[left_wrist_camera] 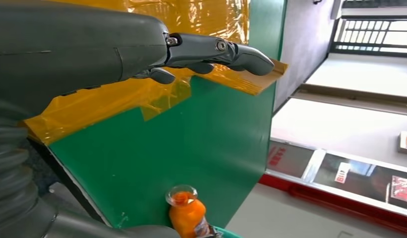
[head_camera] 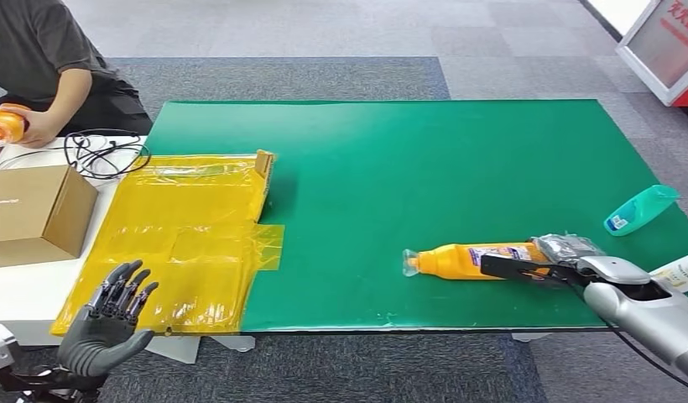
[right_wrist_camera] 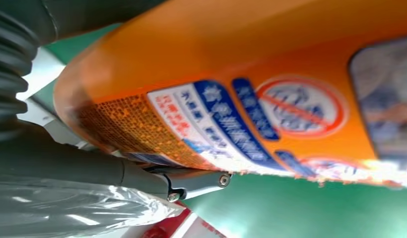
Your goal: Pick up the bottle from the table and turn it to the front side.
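An orange bottle (head_camera: 466, 260) with a clear cap lies on its side on the green mat (head_camera: 408, 168), near the front edge, cap pointing left. My right hand (head_camera: 575, 270) is at its base end, with dark fingers running along the bottle's near side. In the right wrist view the bottle's blue and white label (right_wrist_camera: 241, 74) lies close between the hand's parts, with a finger (right_wrist_camera: 191, 181) under it, so the hand grips it. My left hand (head_camera: 106, 323) hovers open over the front left corner, fingers spread (left_wrist_camera: 142, 49). The left wrist view sees the bottle (left_wrist_camera: 187, 215) cap-on.
A cardboard piece covered in yellow tape lies on the table's left part. Beside it are a cardboard box (head_camera: 34, 214) and cables (head_camera: 106, 151). A person (head_camera: 47, 67) at the far left holds another orange bottle (head_camera: 5, 126). A teal bottle (head_camera: 641, 210) lies at the right edge.
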`<state>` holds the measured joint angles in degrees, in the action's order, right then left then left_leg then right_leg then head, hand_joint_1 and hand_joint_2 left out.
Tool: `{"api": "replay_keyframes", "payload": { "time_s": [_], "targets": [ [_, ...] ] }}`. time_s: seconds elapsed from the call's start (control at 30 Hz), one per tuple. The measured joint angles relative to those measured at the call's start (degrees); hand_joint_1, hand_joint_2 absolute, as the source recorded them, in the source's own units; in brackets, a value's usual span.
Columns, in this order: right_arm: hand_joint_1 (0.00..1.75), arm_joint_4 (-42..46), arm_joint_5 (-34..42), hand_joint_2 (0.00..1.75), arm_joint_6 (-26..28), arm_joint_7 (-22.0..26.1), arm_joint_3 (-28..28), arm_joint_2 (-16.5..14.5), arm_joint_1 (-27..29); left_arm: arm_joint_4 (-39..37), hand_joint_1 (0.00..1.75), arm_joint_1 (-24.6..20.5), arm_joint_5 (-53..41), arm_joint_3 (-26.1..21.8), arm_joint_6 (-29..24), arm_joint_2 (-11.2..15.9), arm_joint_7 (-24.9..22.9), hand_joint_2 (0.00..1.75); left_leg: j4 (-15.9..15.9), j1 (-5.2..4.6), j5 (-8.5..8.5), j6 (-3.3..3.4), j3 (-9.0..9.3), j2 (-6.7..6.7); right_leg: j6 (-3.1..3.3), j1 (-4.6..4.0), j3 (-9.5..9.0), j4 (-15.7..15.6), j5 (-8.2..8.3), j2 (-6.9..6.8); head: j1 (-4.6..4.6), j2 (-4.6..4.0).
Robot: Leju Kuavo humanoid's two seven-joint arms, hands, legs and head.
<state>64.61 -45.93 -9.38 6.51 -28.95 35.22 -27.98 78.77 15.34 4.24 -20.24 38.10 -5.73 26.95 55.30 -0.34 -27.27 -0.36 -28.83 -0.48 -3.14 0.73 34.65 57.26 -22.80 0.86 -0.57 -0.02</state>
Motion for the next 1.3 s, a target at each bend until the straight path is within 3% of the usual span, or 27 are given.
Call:
{"api": "replay_keyframes", "payload": {
  "time_s": [0.27, 0.43, 0.57, 0.73, 0.9, 1.1, 1.3],
  "targets": [
    [1.75, 14.40, 3.29, 1.75, 7.80, 0.09, 8.17, -0.43, 11.05, 1.02, 0.00, 1.08, -1.59, 0.18, 0.56, -0.26, 0.76, 1.75, -0.01, 0.03, -0.01, 0.00, -0.16, -0.04, 0.01, -0.01, 0.09, 0.00, -0.02, -0.03, -0.01, 0.00],
    [1.75, 21.75, 9.27, 1.75, 10.71, 3.37, 14.23, -5.52, 16.42, 2.09, 0.00, 0.97, -2.43, 2.35, -0.21, -0.31, 1.91, 1.75, -0.01, 0.03, 0.00, -0.01, -0.14, -0.05, 0.01, -0.02, 0.09, 0.00, -0.01, -0.04, 0.00, 0.00],
    [1.75, 25.18, 19.13, 1.75, 9.83, 6.14, 17.01, -10.87, 18.40, 3.03, 0.00, 0.15, -1.30, 5.34, -1.86, 0.04, 2.69, 1.75, -0.01, 0.04, 0.05, -0.07, -0.12, -0.05, 0.03, -0.03, 0.09, 0.00, 0.01, -0.03, 0.01, 0.00],
    [1.75, 26.82, 26.84, 1.75, 8.05, 6.61, 17.28, -16.99, 18.93, 4.18, 0.00, -2.41, 0.85, 11.43, -6.00, 1.80, 1.69, 1.75, -0.01, 0.06, 0.12, -0.16, -0.11, -0.06, 0.04, -0.05, 0.08, 0.01, 0.02, -0.04, 0.01, 0.00],
    [1.75, 27.04, 29.87, 1.75, 7.14, 6.81, 16.67, -20.15, 18.90, 4.59, 0.00, -4.59, 2.31, 16.05, -8.55, 3.66, -0.81, 1.75, -0.01, 0.06, 0.12, -0.16, -0.11, -0.06, 0.04, -0.05, 0.08, 0.02, 0.03, -0.04, 0.01, 0.00],
    [1.75, 26.71, 33.59, 1.75, 6.00, 8.36, 14.50, -25.00, 19.11, 3.75, 0.00, -10.77, 8.35, 20.54, -11.69, 4.37, -8.88, 1.75, -0.01, 0.06, 0.14, -0.17, -0.12, -0.10, 0.08, -0.06, 0.09, 0.02, 0.05, -0.06, 0.01, 0.00],
    [1.75, 25.40, 34.12, 1.75, 6.96, 9.06, 9.78, -27.67, 20.43, 0.36, 0.00, -16.92, 13.38, 24.16, -11.85, 4.85, -10.13, 1.75, -0.01, 0.07, 0.16, -0.19, -0.12, -0.09, 0.11, -0.06, 0.09, 0.03, 0.07, -0.06, 0.00, 0.00]
  ]
}}
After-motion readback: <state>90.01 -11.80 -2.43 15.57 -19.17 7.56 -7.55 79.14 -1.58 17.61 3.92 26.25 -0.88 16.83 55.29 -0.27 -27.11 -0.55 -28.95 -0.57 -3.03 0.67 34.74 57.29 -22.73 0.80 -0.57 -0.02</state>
